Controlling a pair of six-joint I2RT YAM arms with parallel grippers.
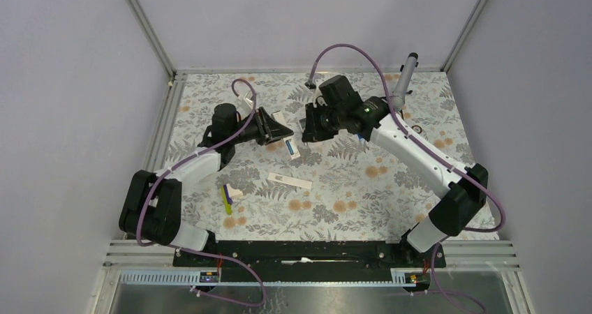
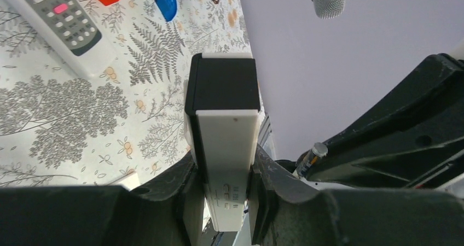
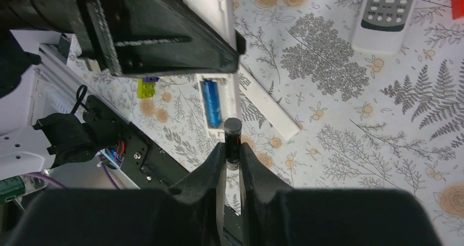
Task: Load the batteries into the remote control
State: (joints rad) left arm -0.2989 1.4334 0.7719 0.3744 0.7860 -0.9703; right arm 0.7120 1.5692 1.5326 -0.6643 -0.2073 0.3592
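Between the narrowed fingers of the right claw (image 3: 232, 151) stands a red-and-black battery (image 3: 232, 132), a tiny cylinder pinched low on its body with its black end pointing away from the wrist. That free end sits just beside the near end of an open battery bay; whether it touches the rim I cannot tell.

The bay belongs to the remote control (image 3: 204, 5), a small light-grey rectangular handset turned with its back toward the right wrist camera. A blue battery (image 3: 212, 101), another tiny cylinder, lies lengthwise in the bay and looks properly seated. The slot beside it is mostly hidden, so its state is unclear.

Holding the handset is the left claw (image 2: 225, 168), clamped narrow on its long sides, with the dark display end pointing away from that wrist.

Farther out, a long slim plain white bar (image 3: 271, 113) lies flat on the fern-and-flower printed tablecloth (image 3: 339, 147), just beyond the handset. It may be the bay's cover, though that is a guess. A second grey keypad remote with a pink button (image 3: 386, 11) lies well apart from the work.

By my reading the task is about half done. One battery is in and the other is gripped and lined up near the bay. It remains to press that one home, and probably to refit a cover.
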